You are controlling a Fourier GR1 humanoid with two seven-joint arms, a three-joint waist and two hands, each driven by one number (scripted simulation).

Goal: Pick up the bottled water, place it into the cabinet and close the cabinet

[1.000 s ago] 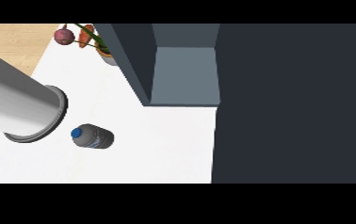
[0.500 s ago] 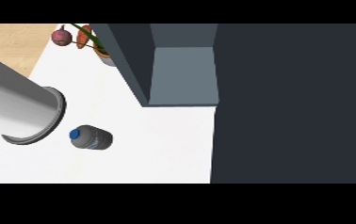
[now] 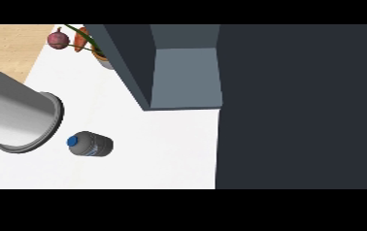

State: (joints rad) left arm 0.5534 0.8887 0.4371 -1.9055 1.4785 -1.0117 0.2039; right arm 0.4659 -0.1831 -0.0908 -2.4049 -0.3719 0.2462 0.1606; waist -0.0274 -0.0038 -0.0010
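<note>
The bottle [image 3: 90, 144] stands untouched on the white counter [image 3: 165, 147], at seven o'clock from the open cabinet [image 3: 185, 77]. A grey cylinder stands just at the bottle's nine o'clock and has barely shifted over the last second. Neither hand shows, so I can't tell how open they are. Picking up hasn't begun.

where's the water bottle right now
In the head view, the bottled water stands on the white counter, lower left, beside the grey cylinder.

A smooth grey cylindrical object [image 3: 22, 111] with a flared, darker-rimmed end, no robot hand visible.
</note>
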